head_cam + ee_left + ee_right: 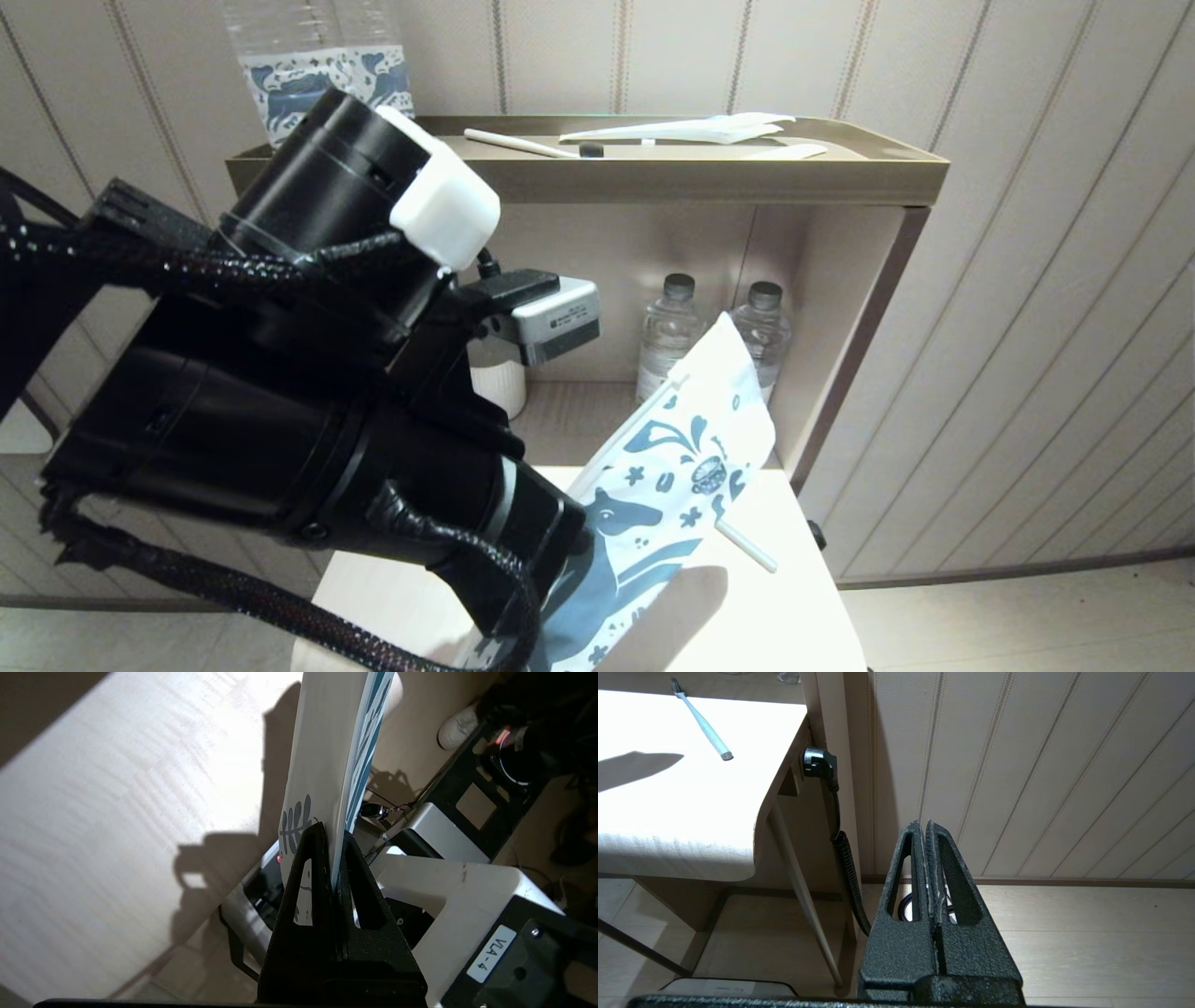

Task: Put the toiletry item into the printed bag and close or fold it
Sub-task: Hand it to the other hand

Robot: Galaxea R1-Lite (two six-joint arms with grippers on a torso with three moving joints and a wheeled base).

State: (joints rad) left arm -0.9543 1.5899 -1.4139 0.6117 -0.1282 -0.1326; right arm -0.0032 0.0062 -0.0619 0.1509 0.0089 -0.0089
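- White plastic with dark blue horse and leaf prints, the printed bag [667, 467] stands lifted off the desk [794, 616] in the head view, its lower end hidden behind the bulky left arm. The toothbrush [744, 545] lies on the desk, mostly behind the bag, its handle end poking out on the right.
- From the left wrist, the left end effector [332, 858] is clenched on the bag's edge, the bag [322, 765] rising beyond the tips.
- From the right wrist, the right end effector [925, 833] hangs beside the desk [691, 826] with fingers pressed together, grasping nothing; the toothbrush [703, 721] lies on the desktop, well apart from it.
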